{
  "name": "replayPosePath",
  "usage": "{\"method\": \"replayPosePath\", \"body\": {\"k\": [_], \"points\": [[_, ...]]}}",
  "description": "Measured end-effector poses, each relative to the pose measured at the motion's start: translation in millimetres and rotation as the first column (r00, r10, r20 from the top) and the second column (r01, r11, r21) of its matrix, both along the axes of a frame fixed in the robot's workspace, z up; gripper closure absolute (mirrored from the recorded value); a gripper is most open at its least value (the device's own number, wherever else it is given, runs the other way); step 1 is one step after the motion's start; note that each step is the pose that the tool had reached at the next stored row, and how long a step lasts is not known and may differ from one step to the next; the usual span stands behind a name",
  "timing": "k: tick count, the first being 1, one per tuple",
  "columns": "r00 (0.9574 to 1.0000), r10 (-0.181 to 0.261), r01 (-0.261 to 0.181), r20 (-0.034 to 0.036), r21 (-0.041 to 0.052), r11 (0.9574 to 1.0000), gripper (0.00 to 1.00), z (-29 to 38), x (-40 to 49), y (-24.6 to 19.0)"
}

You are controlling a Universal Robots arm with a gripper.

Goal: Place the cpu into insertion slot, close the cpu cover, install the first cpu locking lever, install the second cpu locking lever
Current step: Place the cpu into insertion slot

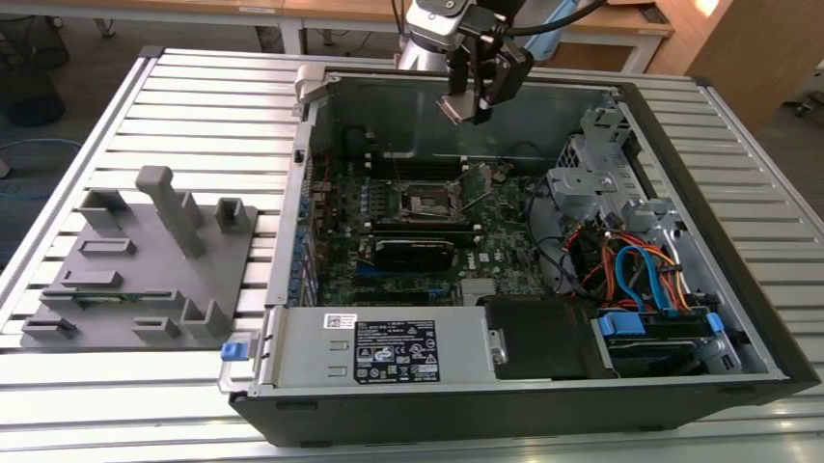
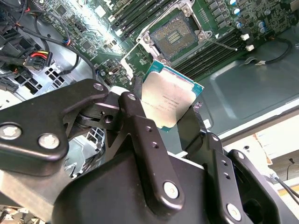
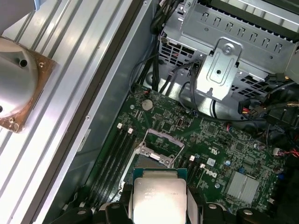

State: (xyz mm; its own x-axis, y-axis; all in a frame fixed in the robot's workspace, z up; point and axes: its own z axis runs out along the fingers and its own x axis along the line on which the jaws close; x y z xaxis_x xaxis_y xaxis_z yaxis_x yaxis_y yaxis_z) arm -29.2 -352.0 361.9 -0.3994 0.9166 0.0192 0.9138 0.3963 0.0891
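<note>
Plainly, the gripper (image 1: 465,108) clamps the cpu (image 2: 171,100) by its edges, hanging above the open insertion slot (image 1: 429,200), toward the far wall of the computer case (image 1: 541,410); a misaligned descent could damage that slot.

The exterior view looks steeply down from high above the bench (image 1: 206,106), far enough to take in the whole open computer case (image 1: 515,410). Both wrist views sit close (just behind the jaws and the chip (image 2: 170,100) (image 3: 159,198)), facing the circuit board (image 3: 224,140). All three share the socket (image 1: 425,201) (image 2: 175,35) (image 3: 152,158).
</note>
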Motion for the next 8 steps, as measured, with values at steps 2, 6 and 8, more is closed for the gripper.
{"method": "replayPosePath", "body": {"k": [2,6,8], "points": [[1.0000,-0.002,0.002,0.0000,0.0001,1.0000,0.46,0.0,0.0,0.0],[0.9999,-0.011,0.011,0.0000,0.0000,0.9999,0.46,0.0,0.0,0.0],[0.9998,-0.018,0.018,0.0000,0.0000,0.9998,0.46,0.0,0.0,0.0]]}}
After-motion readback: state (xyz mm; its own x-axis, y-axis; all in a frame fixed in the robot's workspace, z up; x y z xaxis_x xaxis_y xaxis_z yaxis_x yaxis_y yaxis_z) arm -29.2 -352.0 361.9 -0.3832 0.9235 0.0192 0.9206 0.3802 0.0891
